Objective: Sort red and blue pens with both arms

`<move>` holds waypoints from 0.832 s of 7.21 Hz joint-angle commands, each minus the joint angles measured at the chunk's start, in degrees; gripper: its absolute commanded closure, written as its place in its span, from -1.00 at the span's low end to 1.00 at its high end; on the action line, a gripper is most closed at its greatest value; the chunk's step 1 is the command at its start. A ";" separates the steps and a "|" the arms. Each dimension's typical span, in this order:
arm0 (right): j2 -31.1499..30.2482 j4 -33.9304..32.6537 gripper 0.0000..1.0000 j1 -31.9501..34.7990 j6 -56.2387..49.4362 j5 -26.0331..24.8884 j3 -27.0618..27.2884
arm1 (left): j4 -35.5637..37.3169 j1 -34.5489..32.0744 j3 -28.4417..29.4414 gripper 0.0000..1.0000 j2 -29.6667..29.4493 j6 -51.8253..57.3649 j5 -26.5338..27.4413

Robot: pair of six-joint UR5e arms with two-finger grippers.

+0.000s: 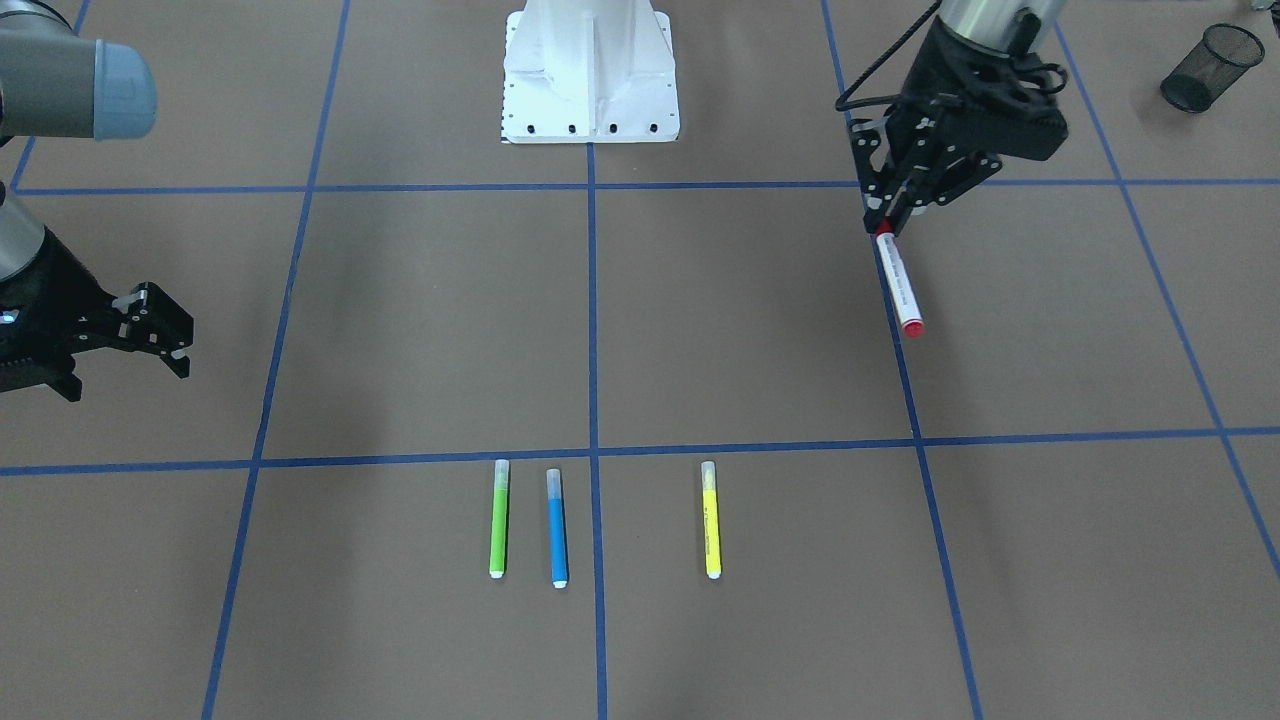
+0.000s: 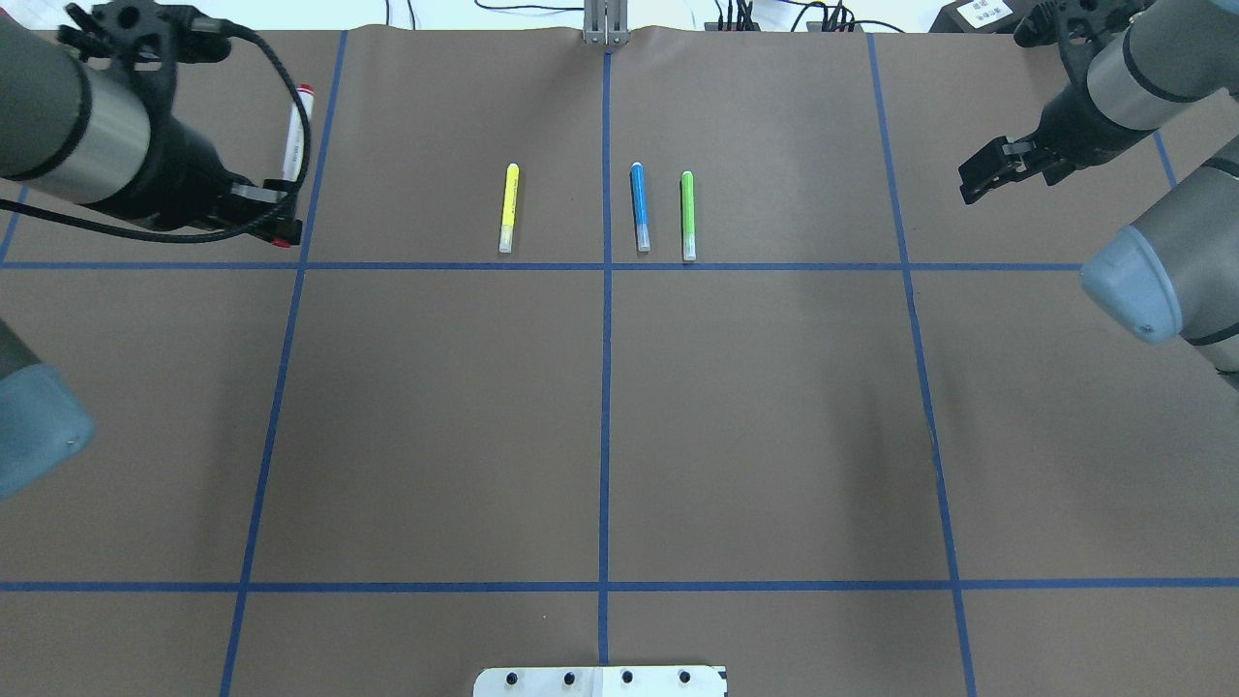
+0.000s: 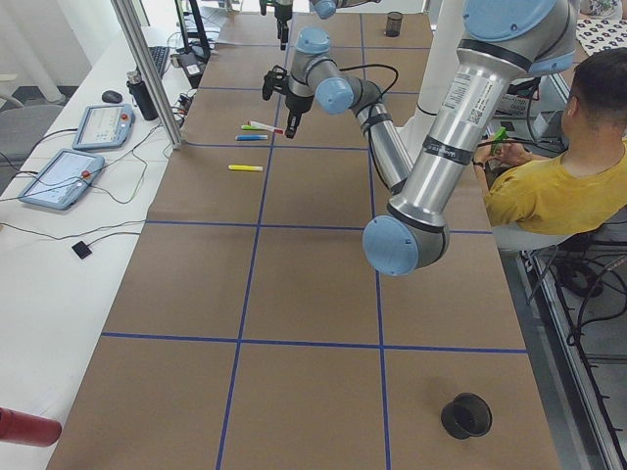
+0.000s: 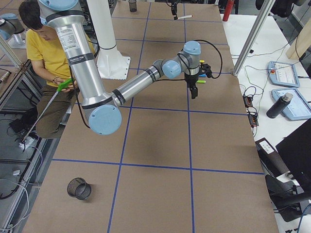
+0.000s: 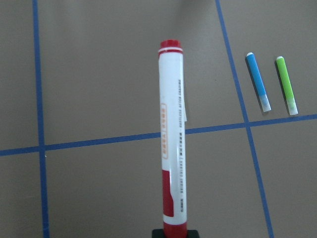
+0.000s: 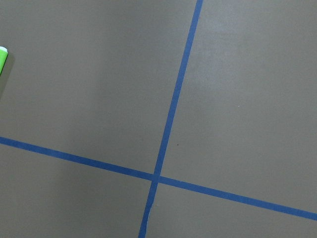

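The left end effector was clamped on the red pen, holding it above the tabletop. The right end effector hung with fingers apart. The pen ought to be lowered slowly before release.

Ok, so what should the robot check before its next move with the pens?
1. Left hand gripping the red pen: ok, it is shut on one end.
2. Red pen lifted off the table: ok, it hangs in the air.
3. Right hand open and empty: ok.
4. Blue pen free to grab: ok, it lies flat, close to the green pen but not touching it.
5. Place to put the red pen: cannot tell. A mesh cup sits near the left arm, but nothing marks it as the red one.
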 commanded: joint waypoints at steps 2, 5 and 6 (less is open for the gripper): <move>0.00 0.02 -1.00 0.00 0.09 0.00 -0.12 | 0.84 -14.41 -2.08 1.00 14.67 22.99 -7.73; -0.09 0.02 -1.00 0.00 0.09 0.00 -0.12 | 0.40 -30.58 -1.47 1.00 29.08 43.49 -19.86; -0.17 0.02 -1.00 0.00 0.09 0.00 -0.03 | 0.22 -35.42 -1.03 1.00 33.83 50.09 -20.50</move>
